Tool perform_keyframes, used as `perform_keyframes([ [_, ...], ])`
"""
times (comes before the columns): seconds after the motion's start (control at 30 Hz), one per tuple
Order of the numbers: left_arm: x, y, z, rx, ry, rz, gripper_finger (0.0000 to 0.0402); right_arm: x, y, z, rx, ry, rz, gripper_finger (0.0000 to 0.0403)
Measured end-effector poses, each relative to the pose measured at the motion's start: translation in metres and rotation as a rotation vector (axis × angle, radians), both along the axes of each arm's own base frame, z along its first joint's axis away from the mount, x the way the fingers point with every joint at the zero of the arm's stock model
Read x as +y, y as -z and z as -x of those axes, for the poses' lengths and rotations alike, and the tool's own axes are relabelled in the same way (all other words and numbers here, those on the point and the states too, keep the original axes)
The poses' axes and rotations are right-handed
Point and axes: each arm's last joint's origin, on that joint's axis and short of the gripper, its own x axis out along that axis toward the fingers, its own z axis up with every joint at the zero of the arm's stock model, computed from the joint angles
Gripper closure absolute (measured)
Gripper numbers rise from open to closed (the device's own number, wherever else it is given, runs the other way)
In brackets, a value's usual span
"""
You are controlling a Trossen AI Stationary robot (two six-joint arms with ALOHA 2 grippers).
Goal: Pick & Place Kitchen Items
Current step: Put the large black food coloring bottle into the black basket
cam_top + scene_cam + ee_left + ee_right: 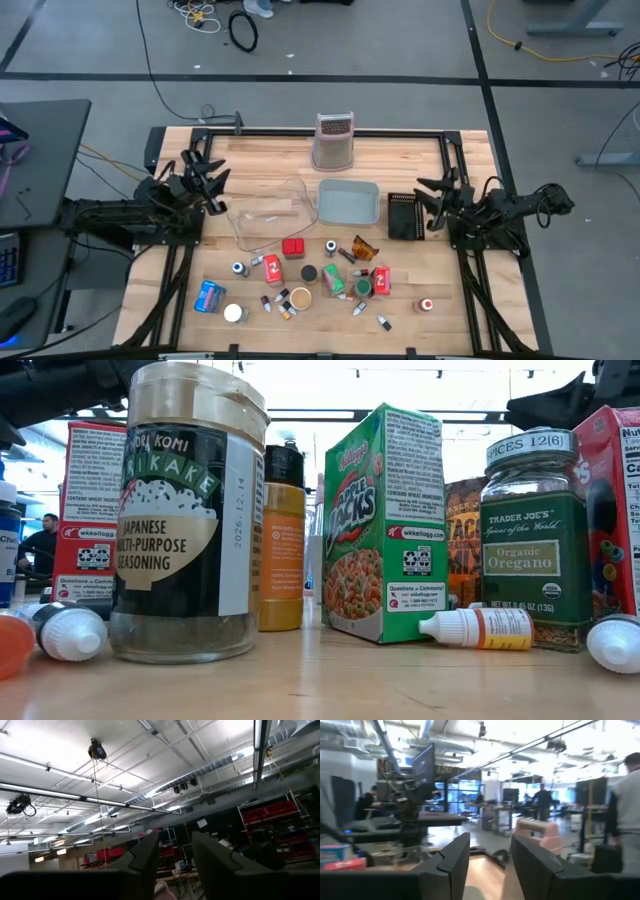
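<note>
**Goods Spread on the Table, Both Arms Parked at the Sides**

Nearest the low camera, a tall furikake seasoning jar [190, 510] fills the left-centre of the frame, standing upright on the wooden table [330, 685]. A small white-capped bottle [68, 632] lies on its side at the lower left. To the right stand an orange bottle with a dark cap [281, 540], a green Apple Jacks box [385, 525], and an oregano jar [537, 540]; a little dropper bottle [478, 628] lies in front of that jar. A red box [92, 510] rises behind the furikake jar at left.

From above, the kitchen items [320, 275] scatter across the lower middle of the frame: a blue packet [209, 296] at lower left, a red packet [293, 247] near the centre, another red box [381, 281] to the right, and tiny capsule-like pieces [280, 303] among them. Above them sit a clear tray [266, 212], a grey tray [349, 202] and a black tray [403, 215], with a metal grater [334, 142] upright at the top centre.

The left gripper [203, 180] waits at the left edge of the table, beside the clear tray, its fingers [145, 862] slightly parted and grasping nothing. The right gripper [432, 198] hangs at the right, above the black tray's right side, its fingers [452, 857] likewise a little apart and empty.
</note>
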Motion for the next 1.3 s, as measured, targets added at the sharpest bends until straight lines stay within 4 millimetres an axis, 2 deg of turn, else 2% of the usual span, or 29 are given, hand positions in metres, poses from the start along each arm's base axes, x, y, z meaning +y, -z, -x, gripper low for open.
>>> perform_keyframes([
  [0.17,0.0,0.0,0.0,0.005,-0.007,0.002,0.0276,0.0,-0.005,0.002,0.022,0.063,0.178,0.025],
  [0.3,0.001,0.0,0.0,0.012,-0.035,-0.004,0.0276,-0.003,-0.014,0.007,0.026,0.205,0.341,0.025],
  [0.4,0.001,0.001,-0.001,0.024,-0.032,-0.016,0.0276,-0.006,-0.028,0.017,-0.091,0.301,0.388,0.025],
  [0.53,-0.001,0.0,-0.001,0.037,-0.008,-0.088,0.0276,-0.007,-0.042,0.03,-0.28,0.326,0.462,0.025],
  [0.67,-0.002,-0.005,0.001,-0.016,0.001,-0.125,0.0276,-0.005,-0.045,0.03,-0.322,0.302,0.597,0.025],
  [0.77,-0.001,-0.012,-0.003,-0.016,-0.013,-0.101,0.0276,-0.004,-0.045,0.024,-0.317,0.265,0.633,0.025],
  [0.97,0.007,-0.013,-0.027,0.144,-0.081,0.011,0.0276,-0.006,-0.056,0.01,-0.244,0.25,0.533,0.025],
  [1.13,0.014,-0.015,-0.052,0.244,-0.106,-0.011,0.0276,-0.008,-0.068,-0.017,-0.117,0.211,0.504,0.025],
  [1.3,0.019,-0.023,-0.071,0.254,-0.083,0.04,0.0276,-0.011,-0.078,-0.048,-0.031,0.19,0.438,0.025],
])
